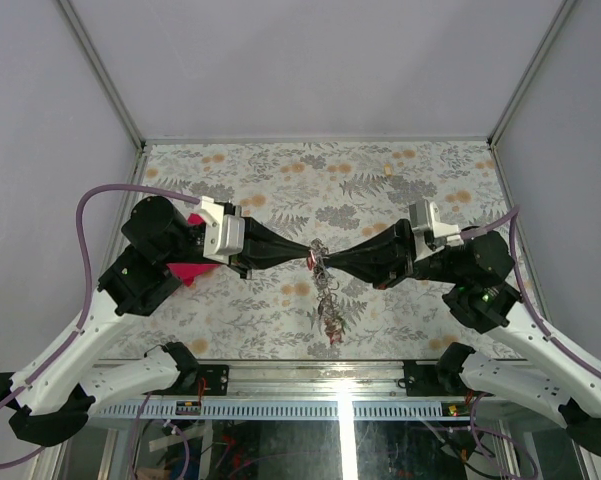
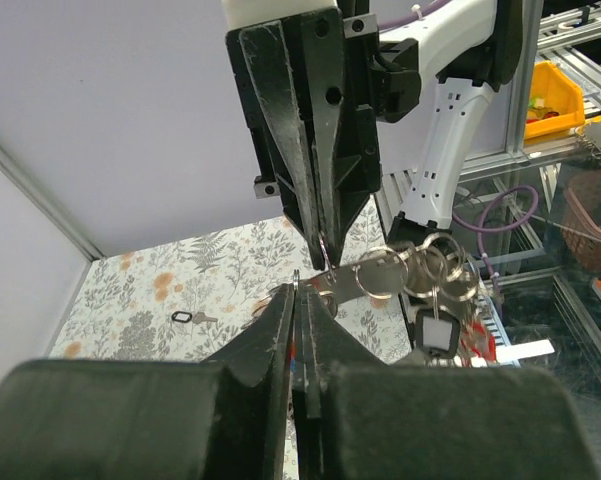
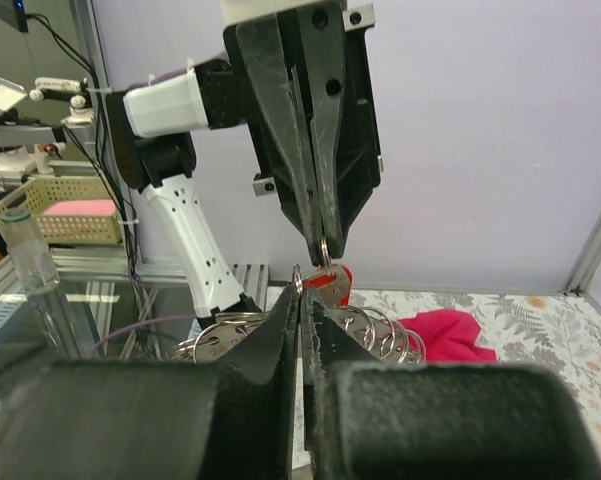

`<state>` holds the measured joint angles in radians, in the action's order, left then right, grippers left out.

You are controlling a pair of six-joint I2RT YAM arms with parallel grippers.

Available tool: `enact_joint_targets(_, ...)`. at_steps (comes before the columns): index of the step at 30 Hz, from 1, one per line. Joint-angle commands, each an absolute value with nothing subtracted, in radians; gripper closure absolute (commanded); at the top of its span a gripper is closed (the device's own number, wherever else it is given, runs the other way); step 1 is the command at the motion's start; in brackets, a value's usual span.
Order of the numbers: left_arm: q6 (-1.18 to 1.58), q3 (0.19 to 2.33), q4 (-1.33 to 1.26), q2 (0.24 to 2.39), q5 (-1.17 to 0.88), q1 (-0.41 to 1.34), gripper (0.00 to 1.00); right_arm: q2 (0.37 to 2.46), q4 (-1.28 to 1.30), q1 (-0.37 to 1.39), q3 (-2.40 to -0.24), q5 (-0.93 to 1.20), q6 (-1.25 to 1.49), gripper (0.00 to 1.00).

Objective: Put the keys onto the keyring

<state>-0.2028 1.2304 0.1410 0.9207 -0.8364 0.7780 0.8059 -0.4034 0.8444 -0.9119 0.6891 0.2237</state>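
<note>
Keyring [image 1: 319, 258] hangs between left hand [image 1: 300, 250] and right hand [image 1: 336, 262], both clamped on it, so keys [image 1: 330, 312] dangle freely below it.

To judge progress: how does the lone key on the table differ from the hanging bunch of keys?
The lone key lies flat on the table, touching nothing else; the bunch of keys hangs in the air. The lone key is single; the bunch of keys is crowded on rings. Both are partly silver.
</note>
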Motion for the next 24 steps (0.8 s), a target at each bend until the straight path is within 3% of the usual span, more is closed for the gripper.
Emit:
enact_joint_targets(1,-0.192,1.223,0.073,0.906,-0.870,0.780,1.00,0.811,-0.592,0.850,-0.965,0.647,0.303,1.00)
enact_joint_targets(24,-0.207,1.245,0.101,0.913,-0.883,0.781,1.00,0.817,-0.562,0.850,-0.973,0.579,0.301,1.00)
